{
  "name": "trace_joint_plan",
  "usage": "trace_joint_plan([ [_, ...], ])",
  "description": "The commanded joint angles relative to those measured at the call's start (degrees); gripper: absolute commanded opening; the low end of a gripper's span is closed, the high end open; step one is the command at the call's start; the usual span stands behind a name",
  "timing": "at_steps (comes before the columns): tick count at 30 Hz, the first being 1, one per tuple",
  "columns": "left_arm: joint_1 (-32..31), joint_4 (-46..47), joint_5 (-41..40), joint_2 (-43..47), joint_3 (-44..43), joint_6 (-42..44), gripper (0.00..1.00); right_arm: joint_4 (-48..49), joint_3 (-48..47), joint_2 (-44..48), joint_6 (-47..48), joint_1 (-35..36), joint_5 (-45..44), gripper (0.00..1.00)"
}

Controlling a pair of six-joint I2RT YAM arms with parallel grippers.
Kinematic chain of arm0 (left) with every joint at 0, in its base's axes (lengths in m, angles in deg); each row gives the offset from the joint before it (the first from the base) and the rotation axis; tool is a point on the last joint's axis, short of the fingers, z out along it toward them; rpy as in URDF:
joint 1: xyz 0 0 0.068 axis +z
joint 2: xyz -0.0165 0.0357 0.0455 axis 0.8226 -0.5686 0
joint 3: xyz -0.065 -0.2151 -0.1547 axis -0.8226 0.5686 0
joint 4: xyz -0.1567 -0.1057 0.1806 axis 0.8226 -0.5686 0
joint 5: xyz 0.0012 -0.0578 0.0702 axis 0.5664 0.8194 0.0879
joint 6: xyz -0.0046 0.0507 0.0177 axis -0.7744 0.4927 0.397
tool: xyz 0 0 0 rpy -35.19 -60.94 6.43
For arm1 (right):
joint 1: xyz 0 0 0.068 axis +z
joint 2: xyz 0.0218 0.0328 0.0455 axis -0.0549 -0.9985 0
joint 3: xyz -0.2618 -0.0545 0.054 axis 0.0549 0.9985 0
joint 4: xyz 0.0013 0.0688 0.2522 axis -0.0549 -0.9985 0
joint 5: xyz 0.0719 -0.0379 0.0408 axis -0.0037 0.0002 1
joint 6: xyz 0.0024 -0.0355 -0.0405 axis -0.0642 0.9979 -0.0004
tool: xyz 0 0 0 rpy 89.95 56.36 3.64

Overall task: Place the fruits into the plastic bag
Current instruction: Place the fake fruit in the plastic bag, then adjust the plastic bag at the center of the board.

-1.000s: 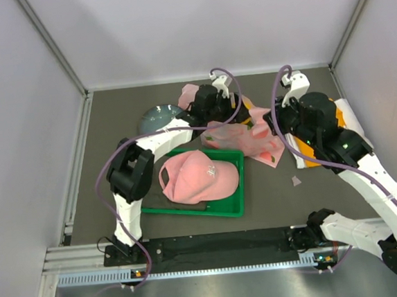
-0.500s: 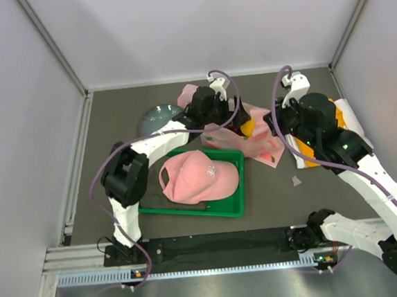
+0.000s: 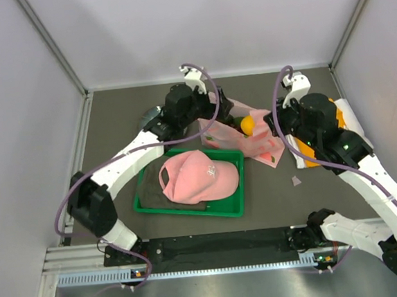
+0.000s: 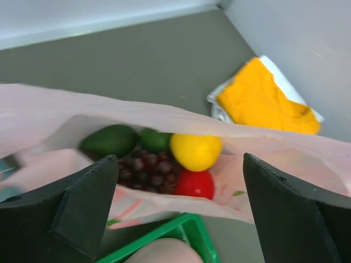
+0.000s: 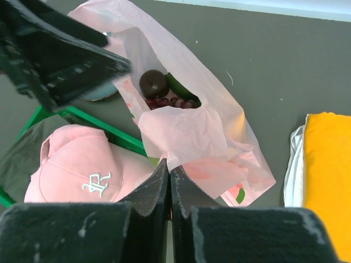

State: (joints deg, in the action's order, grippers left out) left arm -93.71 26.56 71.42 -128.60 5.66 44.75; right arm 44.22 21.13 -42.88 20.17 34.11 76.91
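From above, the bag (image 3: 257,143) lies on the table (image 3: 112,114), with the left gripper (image 3: 227,117) at its far-left edge and the right gripper (image 3: 272,129) at its right edge. The left wrist view shows that gripper's jaws spread wide above the bag's open mouth, with the fruits (image 4: 159,164) inside: avocado (image 4: 109,141), grapes (image 4: 143,171), a yellow citrus (image 4: 196,150) and a red fruit (image 4: 194,184). In the right wrist view the jaws are pressed together, pinching the bag's near film, and a brown fruit (image 5: 153,83) sits deeper inside.
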Motion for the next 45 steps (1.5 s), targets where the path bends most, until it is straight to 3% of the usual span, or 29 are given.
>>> trace_joint_plan([
  [1,3.11,-4.13,-13.33,7.64,2.69,2.40,0.99,1.79,-0.28,1.68,-0.37,-0.02,-0.51,0.00],
  [4,6.71,-9.23,-16.33,6.52,0.24,1.44,0.99,1.97,-0.11,1.06,-0.45,-0.11,-0.15,0.00],
  [8,11.12,-11.54,-14.49,3.61,-1.79,0.03,0.99,1.88,-0.02,0.80,-0.54,-0.11,0.02,0.00],
  [13,16.22,-9.71,-7.12,0.27,-1.53,-2.34,0.99,1.53,-0.37,0.80,-0.45,-0.11,-0.42,0.00],
  [19,17.45,-5.65,1.32,-3.77,-1.17,-4.54,0.96,1.88,-0.46,0.36,-0.45,-0.11,-0.24,0.00],
  [20,17.54,-5.74,1.77,-4.30,-1.35,-4.80,0.94,1.97,-0.37,0.01,-0.37,-0.11,-0.24,0.00],
  [21,17.63,-5.91,2.38,-5.26,-1.35,-5.33,0.83,1.97,-0.37,0.01,-0.37,-0.11,-0.33,0.00],
  [23,17.80,-5.92,3.88,-6.06,-1.00,-6.47,0.73,2.06,-0.28,-0.43,-0.19,-0.11,-0.50,0.00],
  [24,17.98,-4.96,4.84,-6.58,-0.74,-7.00,0.61,2.15,-0.19,-0.61,-0.19,-0.02,-0.59,0.00],
  [26,18.15,-3.29,8.08,-6.94,0.31,-8.23,0.50,2.50,-0.37,-1.31,-0.10,-0.02,-0.77,0.00],
  [27,18.33,0.29,10.71,-7.37,0.23,-9.19,0.13,3.28,-1.41,-3.40,-0.02,-0.11,-0.94,0.00],
  [28,18.33,0.59,10.91,-7.38,-0.73,-9.72,0.02,3.99,-1.86,-4.29,0.51,-0.28,-0.95,0.00],
  [32,18.42,0.15,10.65,-7.38,-7.49,-9.38,0.00,5.22,-6.25,-8.86,1.48,-3.00,1.68,0.00],
  [36,18.33,-0.64,11.53,-6.94,-15.49,-7.36,0.00,4.79,-16.94,-14.65,1.48,-8.19,8.10,0.00],
  [42,18.33,-0.82,12.84,-7.47,-27.00,-5.60,0.00,1.62,-35.49,-18.53,5.16,-9.08,6.53,0.00],
  [45,18.33,1.99,13.29,-6.68,-27.81,-6.56,0.00,1.53,-39.82,-18.54,6.22,-9.08,4.52,0.00],
])
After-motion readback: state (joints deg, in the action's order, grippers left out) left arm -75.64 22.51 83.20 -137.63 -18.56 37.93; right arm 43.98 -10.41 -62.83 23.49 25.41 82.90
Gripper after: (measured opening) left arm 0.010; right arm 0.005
